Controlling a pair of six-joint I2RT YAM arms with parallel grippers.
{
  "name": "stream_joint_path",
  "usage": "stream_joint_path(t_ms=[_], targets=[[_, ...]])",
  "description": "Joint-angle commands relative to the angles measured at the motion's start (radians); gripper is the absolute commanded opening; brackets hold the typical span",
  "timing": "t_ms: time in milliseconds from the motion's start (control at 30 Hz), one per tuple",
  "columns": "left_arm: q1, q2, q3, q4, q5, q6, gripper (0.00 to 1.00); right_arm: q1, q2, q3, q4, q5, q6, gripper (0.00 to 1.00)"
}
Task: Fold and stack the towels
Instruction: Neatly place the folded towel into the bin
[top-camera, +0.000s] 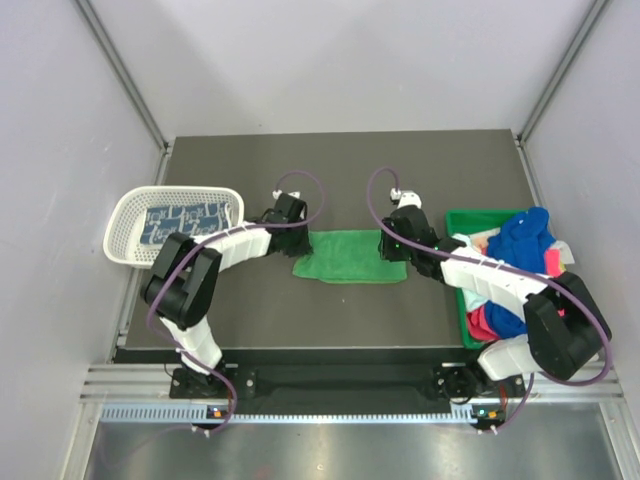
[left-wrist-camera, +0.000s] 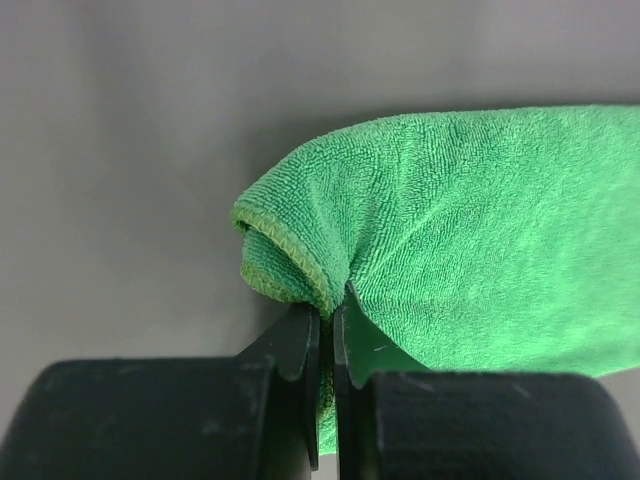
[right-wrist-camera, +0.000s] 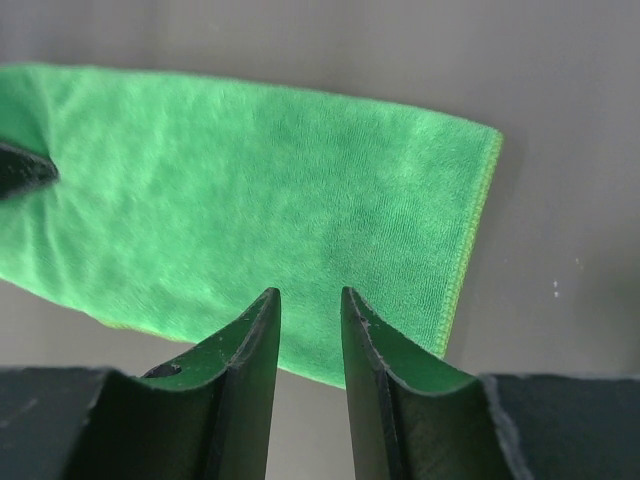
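A green towel (top-camera: 350, 257) lies folded flat in the middle of the dark table. My left gripper (top-camera: 306, 240) is at its left end, shut on the bunched, doubled edge of the green towel (left-wrist-camera: 480, 230); in the left wrist view the gripper (left-wrist-camera: 328, 312) pinches the hemmed fold. My right gripper (top-camera: 392, 245) hovers at the towel's right end. In the right wrist view that gripper (right-wrist-camera: 310, 295) stands open with nothing between its fingers, just over the near edge of the green towel (right-wrist-camera: 280, 190). A blue-and-white patterned towel (top-camera: 185, 222) lies in the basket.
A white mesh basket (top-camera: 125, 215) stands at the table's left edge. A green bin (top-camera: 462, 214) at the right holds a heap of towels, among them a royal blue one (top-camera: 525, 235) and a pink one (top-camera: 480, 322). Grey walls surround the table (top-camera: 350, 170).
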Motion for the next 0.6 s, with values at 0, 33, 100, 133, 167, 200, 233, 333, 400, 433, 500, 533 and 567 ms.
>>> stream_joint_path(t_ms=[0,33,100,133,167,200,233,333,400,433,500,533,567], targets=[[-0.028,-0.070,0.069,-0.242,-0.197,0.049,0.00,0.017,-0.006,0.076,-0.003,-0.009,-0.028,0.31],[-0.037,-0.079,0.092,-0.273,-0.269,0.054,0.00,0.017,-0.007,0.089,-0.007,-0.009,-0.035,0.31],[-0.063,-0.093,0.153,-0.353,-0.342,0.061,0.00,0.017,0.000,0.098,-0.013,-0.011,-0.042,0.31],[-0.072,-0.096,0.170,-0.374,-0.407,0.063,0.00,0.015,0.002,0.106,-0.014,-0.017,-0.046,0.31],[-0.092,-0.099,0.187,-0.393,-0.434,0.064,0.00,0.015,0.003,0.107,-0.012,-0.020,-0.048,0.31],[-0.100,-0.096,0.218,-0.429,-0.458,0.063,0.00,0.015,0.006,0.109,-0.010,-0.026,-0.049,0.31],[-0.112,-0.096,0.229,-0.445,-0.483,0.063,0.00,0.015,0.006,0.110,-0.014,-0.026,-0.051,0.31],[-0.129,-0.089,0.270,-0.502,-0.578,0.057,0.00,0.015,0.011,0.112,-0.012,-0.028,-0.057,0.31],[-0.135,-0.079,0.287,-0.528,-0.653,0.051,0.00,0.015,0.009,0.109,-0.009,-0.032,-0.058,0.31],[-0.143,-0.079,0.307,-0.563,-0.678,0.046,0.00,0.015,0.008,0.106,-0.007,-0.035,-0.058,0.31],[-0.155,-0.075,0.330,-0.598,-0.777,0.029,0.00,0.015,0.006,0.103,-0.001,-0.041,-0.060,0.31],[-0.169,-0.073,0.353,-0.638,-0.817,0.022,0.00,0.015,0.008,0.099,0.002,-0.044,-0.061,0.31],[-0.178,-0.069,0.367,-0.663,-0.854,0.003,0.00,0.015,0.008,0.099,0.002,-0.046,-0.058,0.31]])
